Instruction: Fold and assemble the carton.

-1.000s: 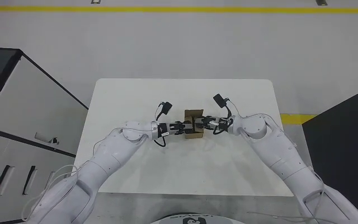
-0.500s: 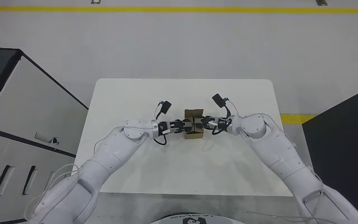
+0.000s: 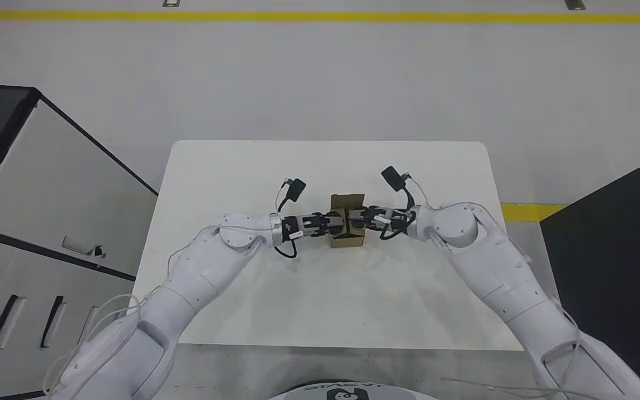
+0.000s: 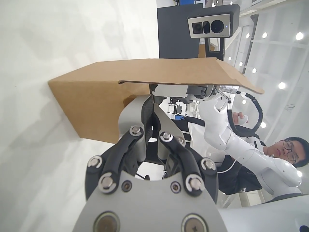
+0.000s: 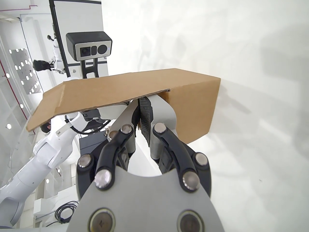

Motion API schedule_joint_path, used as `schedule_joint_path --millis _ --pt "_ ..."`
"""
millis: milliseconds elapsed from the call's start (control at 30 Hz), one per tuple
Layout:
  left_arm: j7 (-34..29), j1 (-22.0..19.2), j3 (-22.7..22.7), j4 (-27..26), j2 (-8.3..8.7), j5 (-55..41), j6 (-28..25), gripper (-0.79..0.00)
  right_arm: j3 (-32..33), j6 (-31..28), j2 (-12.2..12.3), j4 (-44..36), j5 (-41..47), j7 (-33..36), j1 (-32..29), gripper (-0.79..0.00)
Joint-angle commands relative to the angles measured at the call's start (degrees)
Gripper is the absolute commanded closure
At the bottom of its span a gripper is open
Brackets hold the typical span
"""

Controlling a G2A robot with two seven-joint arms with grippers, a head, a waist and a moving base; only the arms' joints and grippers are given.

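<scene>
One carton [image 3: 346, 222] is sitting near the middle of the table [image 3: 250, 300]. Its open ends are facing sideways, one toward each arm, and one wall is running on upward into a loose flap. Left fingers [image 4: 131, 117] are pressing into the end on their side, drawn almost together, tips under that wall beside a tucked-in side flap; whether they are pinching card, I am not able to tell. Right fingers [image 5: 164, 114] are sitting likewise at the opposite end, also closed up. Both are touching the carton, neither nearer, so its axis is lying straight between them. I am judging that the next fold is calling for equal inward pressure from both.
</scene>
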Motion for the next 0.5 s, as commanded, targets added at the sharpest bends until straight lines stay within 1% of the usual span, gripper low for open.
schedule_joint_path --millis 0,267,467 --pt "0.7 0.1 -0.3 -0.6 0.09 1.1 0.3 0.000 0.4 0.2 0.1 -0.3 -0.2 -0.1 -0.3 0.000" --pt "3.5 0.7 -0.1 -3.8 0.39 9.3 4.2 0.000 1.2 1.2 0.3 -1.9 -1.3 -0.3 -1.2 0.000" --pt "3.6 1.5 -0.9 -4.9 0.43 9.6 4.8 0.000 1.1 1.7 0.2 -2.3 -2.1 -0.5 -1.5 0.000"
